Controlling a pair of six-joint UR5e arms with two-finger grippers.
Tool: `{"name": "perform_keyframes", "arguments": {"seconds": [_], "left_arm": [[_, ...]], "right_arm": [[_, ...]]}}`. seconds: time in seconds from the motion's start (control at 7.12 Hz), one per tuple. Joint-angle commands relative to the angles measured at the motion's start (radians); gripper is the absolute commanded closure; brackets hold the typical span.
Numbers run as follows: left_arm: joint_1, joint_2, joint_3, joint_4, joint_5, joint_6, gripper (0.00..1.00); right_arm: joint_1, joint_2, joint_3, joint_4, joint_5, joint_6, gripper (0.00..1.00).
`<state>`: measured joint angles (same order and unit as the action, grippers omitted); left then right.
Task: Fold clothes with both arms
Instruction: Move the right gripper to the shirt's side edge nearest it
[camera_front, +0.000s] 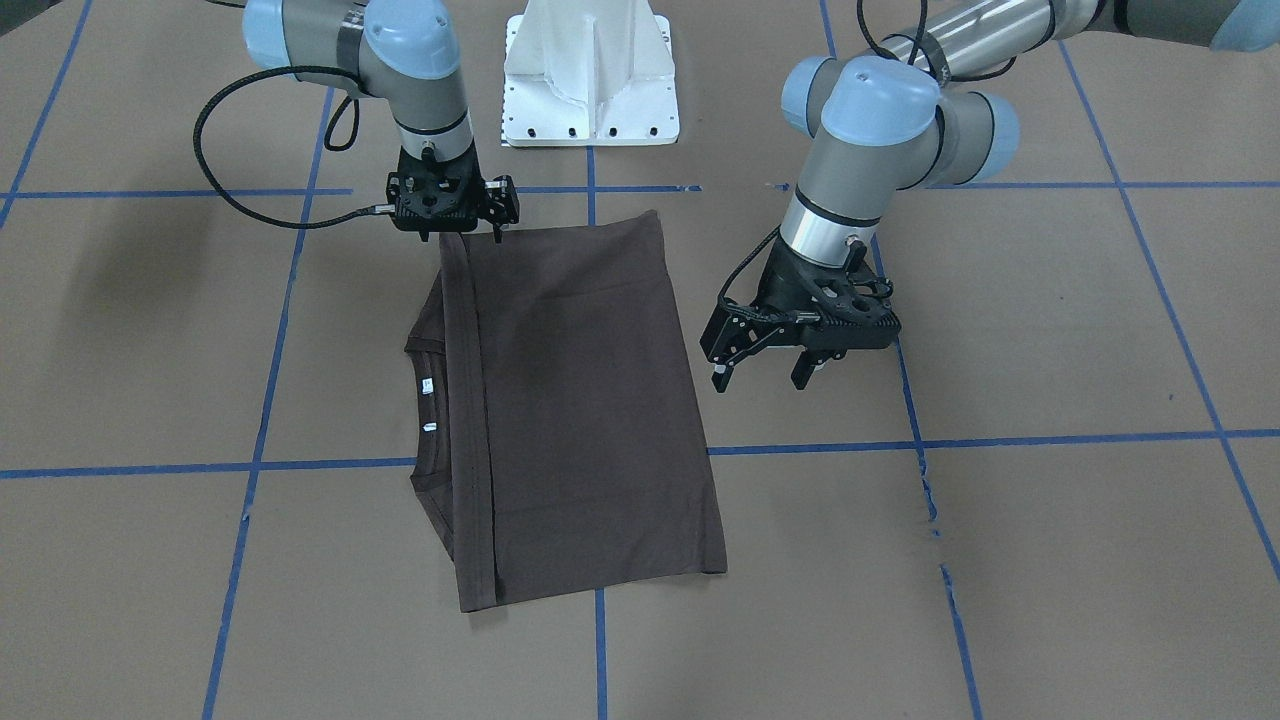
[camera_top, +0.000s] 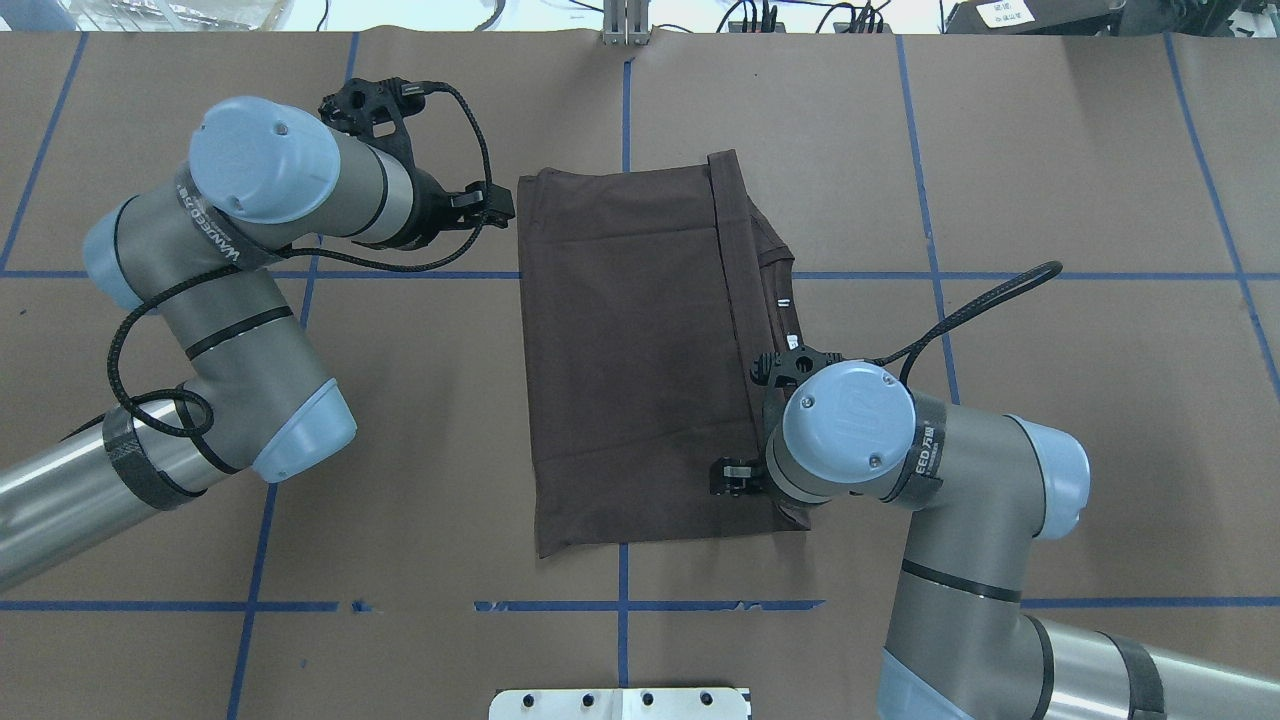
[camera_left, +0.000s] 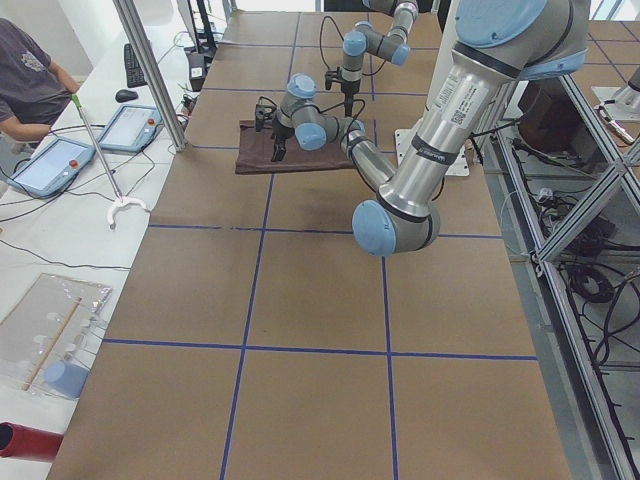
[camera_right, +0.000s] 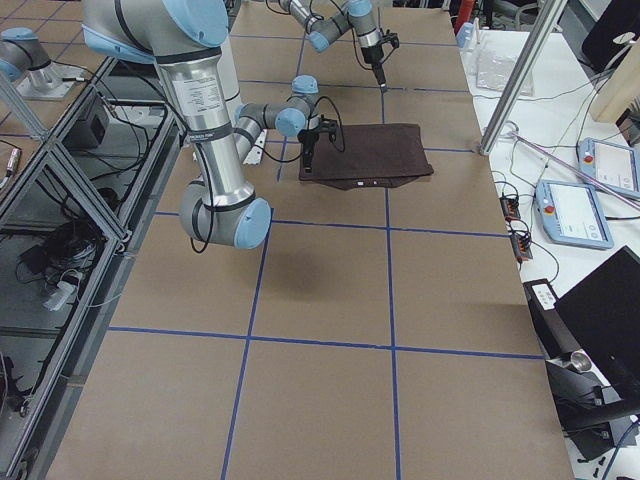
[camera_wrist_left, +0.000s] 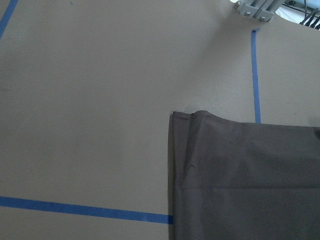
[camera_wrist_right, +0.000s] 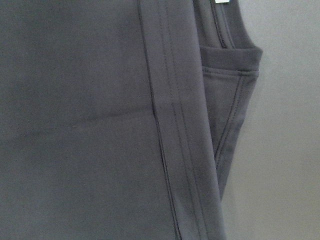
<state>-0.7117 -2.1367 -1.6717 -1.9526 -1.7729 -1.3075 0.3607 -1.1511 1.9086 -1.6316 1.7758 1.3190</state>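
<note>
The dark brown T-shirt (camera_front: 590, 400) lies flat on the table, folded into a rectangle (camera_top: 630, 360). Its collar (camera_front: 425, 410), with small white tags, sticks out on my right side, and a hemmed edge (camera_wrist_right: 167, 125) is folded over beside it. My left gripper (camera_front: 760, 378) is open and empty. It hovers just off the shirt's left edge, near the far-left corner (camera_wrist_left: 175, 117), as the overhead view (camera_top: 495, 205) shows. My right gripper (camera_front: 460, 232) looks open and empty above the shirt's near-right corner, mostly hidden under its wrist in the overhead view (camera_top: 735, 478).
The white base pedestal (camera_front: 590, 90) stands at the table's near edge. Blue tape lines (camera_front: 1000, 440) grid the brown table. A metal pole (camera_left: 150, 70), tablets (camera_left: 50, 165) and a seated person (camera_left: 25, 70) are beyond the far side.
</note>
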Motion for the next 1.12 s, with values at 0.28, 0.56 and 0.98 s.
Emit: {"name": "perform_keyframes", "arguments": {"seconds": [0.28,0.56,0.98], "left_arm": [[0.001,0.003,-0.003,-0.009,-0.002,-0.015,0.0],[0.003,0.003,-0.003,-0.011,-0.003,-0.029,0.0],[0.003,0.001,-0.005,-0.012,-0.003,-0.03,0.0]], "right_arm": [[0.001,0.002,-0.028,-0.069,-0.003,-0.075,0.0],[0.0,-0.001,-0.031,-0.1,0.005,-0.079,0.0],[-0.002,-0.001,-0.034,-0.122,0.008,-0.078,0.0]]}}
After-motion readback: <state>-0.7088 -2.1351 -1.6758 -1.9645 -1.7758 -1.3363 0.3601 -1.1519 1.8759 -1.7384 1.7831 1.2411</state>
